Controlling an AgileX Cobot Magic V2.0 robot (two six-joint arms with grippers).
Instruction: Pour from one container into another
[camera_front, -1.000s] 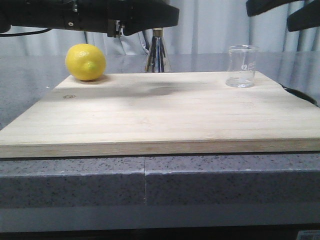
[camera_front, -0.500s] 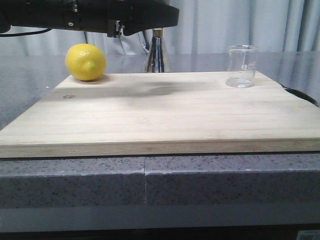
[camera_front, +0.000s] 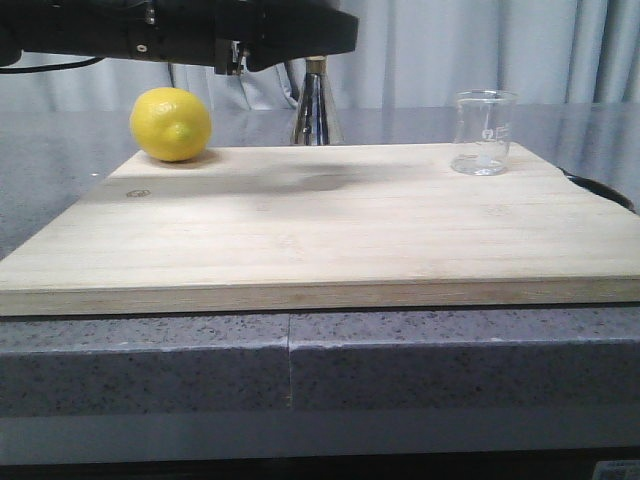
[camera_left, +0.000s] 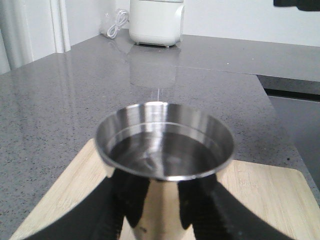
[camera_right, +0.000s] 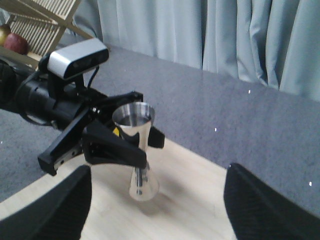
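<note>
The steel jigger (camera_front: 316, 112) stands upright near the far edge of the wooden board (camera_front: 320, 230). My left gripper (camera_front: 310, 40) is shut on its upper part; in the front view the arm hides the jigger's rim. Black fingers (camera_left: 127, 200) flank the jigger (camera_left: 165, 150) in the left wrist view, and its bowl looks dark and reflective. The clear glass beaker (camera_front: 485, 132) rests alone at the board's far right corner. My right gripper (camera_right: 157, 200) hangs open high above the board, looking down on the jigger (camera_right: 137, 150) and the left gripper (camera_right: 125, 145).
A yellow lemon (camera_front: 170, 123) lies at the board's far left corner. The board sits on a grey speckled counter (camera_front: 300, 370). A white appliance (camera_left: 155, 22) stands at the counter's back. A wooden rack with fruit (camera_right: 20, 30) is off to one side.
The right arm, seen at the top right of the front view a second ago, has left that view. Left arm, jigger and beaker have stayed put.
</note>
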